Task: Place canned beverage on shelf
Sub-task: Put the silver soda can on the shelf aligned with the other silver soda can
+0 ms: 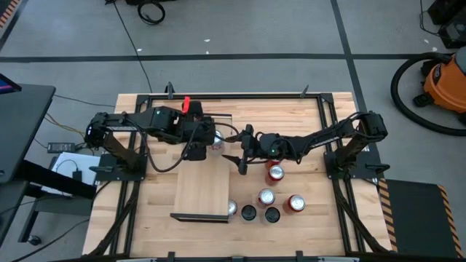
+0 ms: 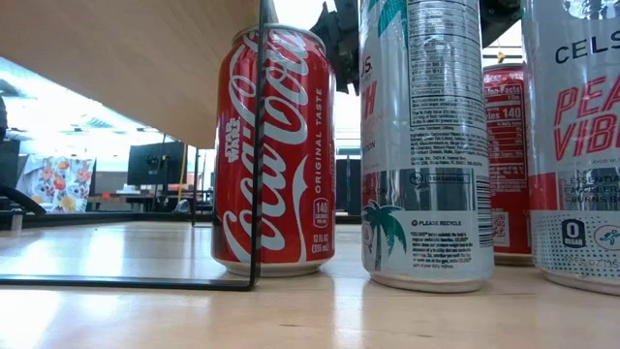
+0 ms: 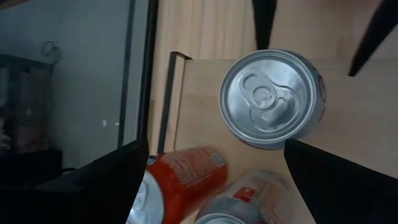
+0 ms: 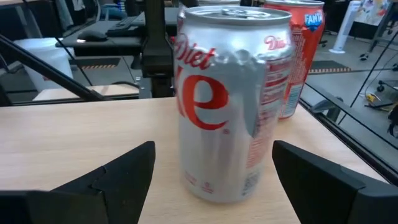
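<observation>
In the high view the shelf [image 1: 203, 191] lies just left of centre on the tabletop [image 1: 313, 116], a pale board with a dark frame edge at its lower end. At its upper end stands a silver Diet Coke can [image 4: 233, 102], upright on the pale wood, with a dent in its side and a red Fanta can [image 4: 301, 56] just behind it in the right wrist view. The right gripper [image 1: 241, 156] reaches in from the right of the frame to the shelf's upper right corner; its fingers [image 4: 106, 180] are spread wide on either side of the Diet Coke can, clear of it. The left gripper [image 1: 211, 138] hangs over the same end of the shelf from the left, and its fingers [image 3: 93, 186] are also spread wide above the can top, holding nothing. Lower in the high view, a cluster of cans [image 1: 266, 205] stands on the tabletop right of the shelf, among them a red Coca-Cola can [image 2: 274, 155] beside the shelf's frame.
</observation>
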